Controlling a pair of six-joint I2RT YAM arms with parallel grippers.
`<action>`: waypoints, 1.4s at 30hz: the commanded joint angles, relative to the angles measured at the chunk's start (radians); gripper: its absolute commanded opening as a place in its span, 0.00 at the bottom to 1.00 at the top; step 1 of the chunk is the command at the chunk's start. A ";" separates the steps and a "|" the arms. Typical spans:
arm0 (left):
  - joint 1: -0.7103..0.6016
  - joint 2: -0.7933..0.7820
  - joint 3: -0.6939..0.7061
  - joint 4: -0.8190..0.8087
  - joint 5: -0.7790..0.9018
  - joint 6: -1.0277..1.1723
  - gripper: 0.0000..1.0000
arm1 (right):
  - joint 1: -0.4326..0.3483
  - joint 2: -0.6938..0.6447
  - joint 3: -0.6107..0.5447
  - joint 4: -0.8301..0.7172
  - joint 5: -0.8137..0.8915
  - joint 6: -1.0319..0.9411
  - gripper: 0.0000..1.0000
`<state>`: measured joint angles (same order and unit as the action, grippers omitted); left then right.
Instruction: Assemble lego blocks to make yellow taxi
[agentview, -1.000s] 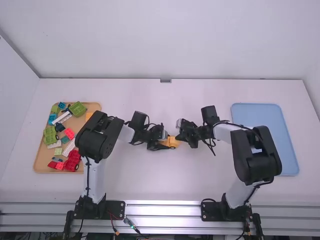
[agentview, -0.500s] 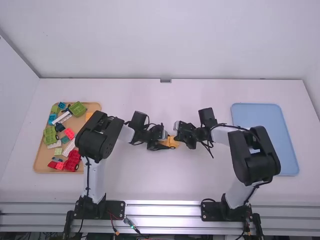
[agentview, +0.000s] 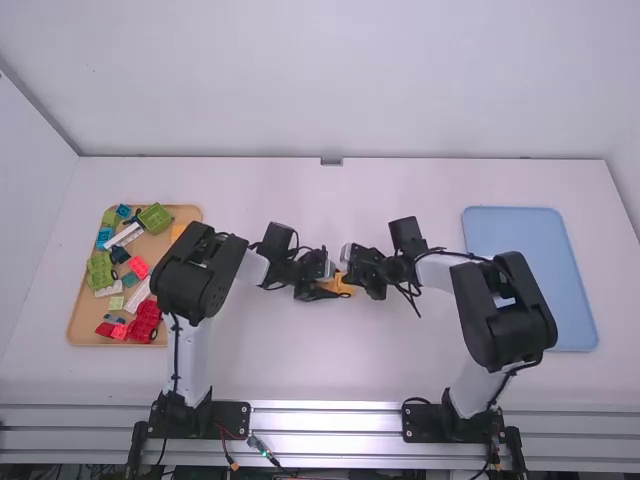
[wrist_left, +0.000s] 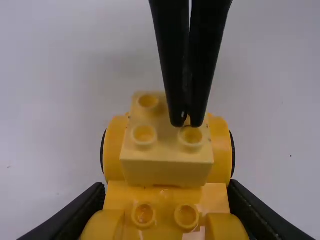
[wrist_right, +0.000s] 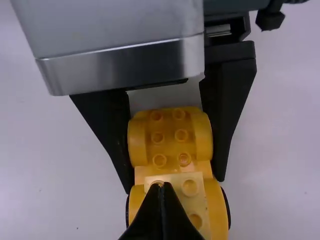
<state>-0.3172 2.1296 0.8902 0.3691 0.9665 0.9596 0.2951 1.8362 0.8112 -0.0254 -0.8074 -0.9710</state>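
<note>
Right gripper (wrist_left: 188, 120) has shifted inward over the yellow taxi body (wrist_right: 169, 137), tips together at the pale yellow block (wrist_left: 165, 172) atop it, probably to press it home; left gripper (wrist_right: 174, 186) clamped on taxi body, right arm (agentview: 505, 310) elbow bent, angled in from its right.

Two arms (agentview: 198, 270), two trays (agentview: 530, 277), one yellow car (wrist_right: 169, 135).
</note>
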 joint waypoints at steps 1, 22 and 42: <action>0.003 0.014 -0.013 -0.019 -0.043 -0.028 0.39 | 0.007 0.022 -0.005 -0.008 0.048 0.011 0.00; 0.003 0.014 -0.013 -0.019 -0.041 -0.028 0.37 | 0.011 0.055 -0.007 0.000 0.076 0.032 0.00; 0.003 0.014 -0.013 -0.016 -0.042 -0.028 0.37 | -0.006 0.137 -0.006 0.028 0.095 0.078 0.00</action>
<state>-0.3077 2.1296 0.8902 0.3763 0.9596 0.9497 0.2886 1.9064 0.8349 0.0254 -0.8589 -0.8925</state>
